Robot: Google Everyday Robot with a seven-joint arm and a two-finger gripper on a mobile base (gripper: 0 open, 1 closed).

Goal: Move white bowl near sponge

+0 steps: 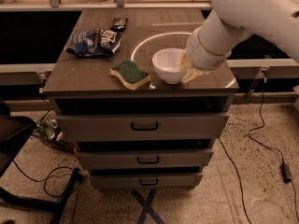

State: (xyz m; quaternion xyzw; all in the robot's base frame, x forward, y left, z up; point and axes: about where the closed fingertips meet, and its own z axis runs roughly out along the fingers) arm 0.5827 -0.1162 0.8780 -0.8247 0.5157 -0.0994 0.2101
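Bowl (167,65) just right of sponge (131,73) — pincer (185,69) at bowl's right rim.

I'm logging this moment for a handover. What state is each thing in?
white bowl: upright, empty, beside the sponge, held by its rim.
sponge: lying flat, green side up.
snack bag: lying crumpled on the tabletop.
drawers: all three shut.
gripper: at the white bowl's rim, shut on it.

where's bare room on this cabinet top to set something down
Free: the back right of the cabinet top, behind the white bowl; the front left corner, left of the sponge. Crowded: front middle, where sponge, bowl and the gripper holding its right rim sit close.
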